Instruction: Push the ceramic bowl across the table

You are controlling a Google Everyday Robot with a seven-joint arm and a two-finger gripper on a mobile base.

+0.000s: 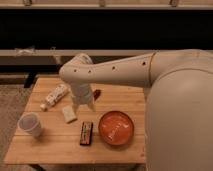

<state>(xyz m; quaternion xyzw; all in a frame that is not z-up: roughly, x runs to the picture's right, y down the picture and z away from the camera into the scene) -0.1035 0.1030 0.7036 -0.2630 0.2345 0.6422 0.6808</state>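
Note:
The ceramic bowl (116,128) is a wide shallow orange-red bowl with pale marks inside. It sits on the light wooden table (55,145) at the front right. My white arm reaches in from the right, and the gripper (84,103) hangs over the table's middle, behind and to the left of the bowl and apart from it.
A white paper cup (30,124) stands at the front left. A white tube (55,96) lies at the back left, and a small pale block (69,114) lies near the gripper. A dark bar (87,133) lies just left of the bowl. A small red item (96,94) sits behind the gripper.

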